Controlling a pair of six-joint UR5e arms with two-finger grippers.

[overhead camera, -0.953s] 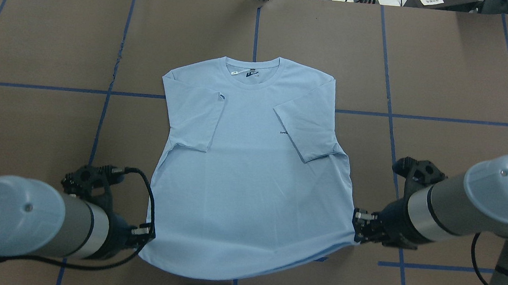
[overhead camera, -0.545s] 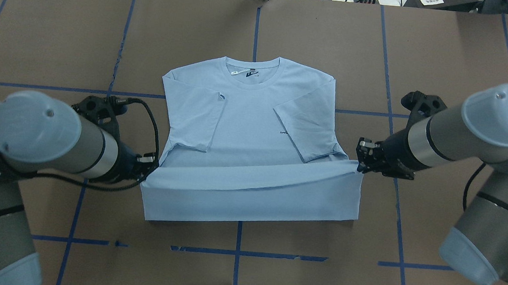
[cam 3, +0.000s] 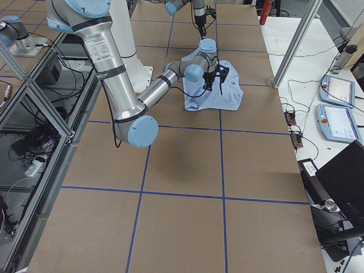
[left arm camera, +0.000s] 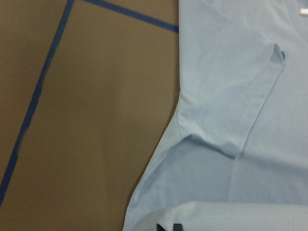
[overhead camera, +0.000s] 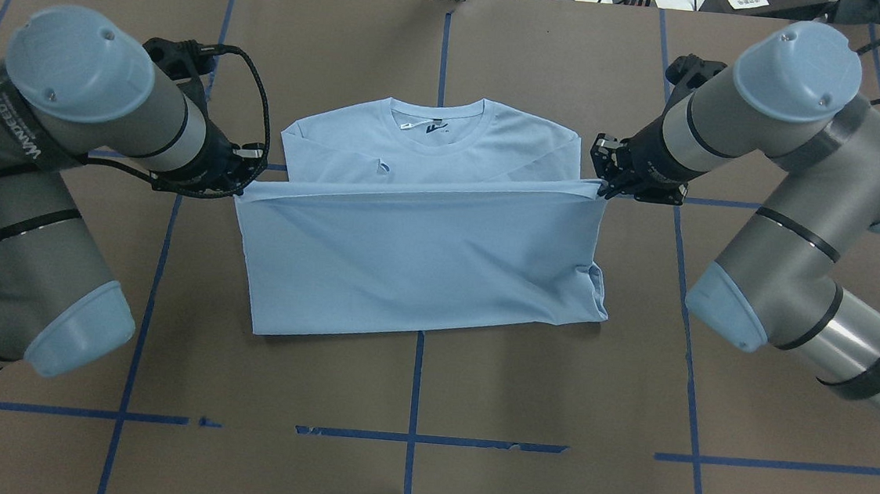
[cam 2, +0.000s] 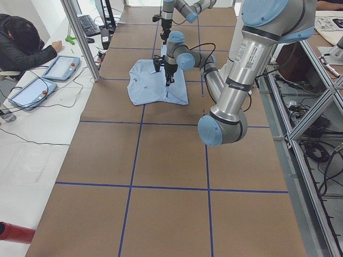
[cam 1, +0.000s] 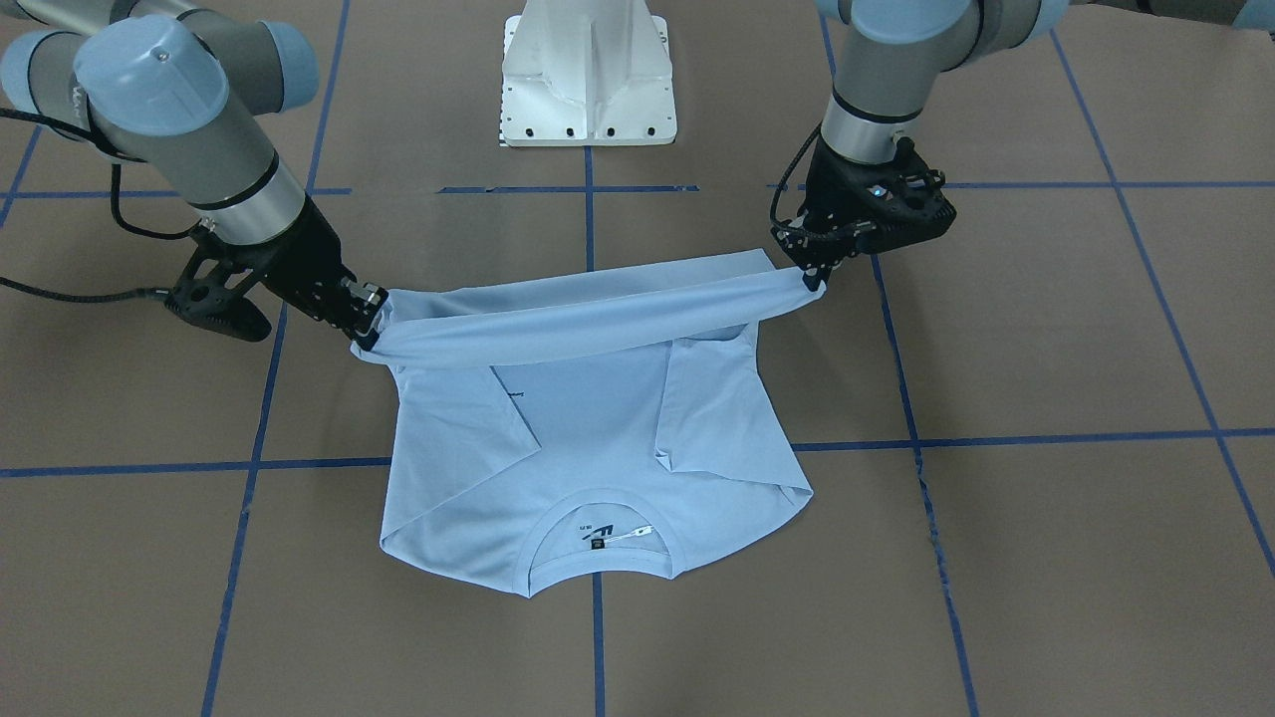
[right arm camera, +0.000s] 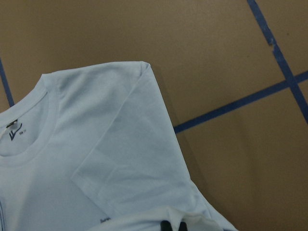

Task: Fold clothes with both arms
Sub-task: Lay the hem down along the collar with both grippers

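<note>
T-shirt (overhead camera: 415,261) sits mid-worktop (overhead camera: 554,389), collar toward the far edge. Left gripper (overhead camera: 245,177) is clamped on one hem corner, right gripper (overhead camera: 604,183) on the other. Hem is raised and taut across the chest, over the folded-in sleeves. Lower body is doubled over.

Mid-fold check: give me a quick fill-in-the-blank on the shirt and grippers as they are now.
Both the left gripper and right gripper are shut on the shirt's ___ corners. Both sleeves lie folded ___ over the chest. The lifted edge has not yet reached the ___.
Missing: hem; inward; collar.
</note>
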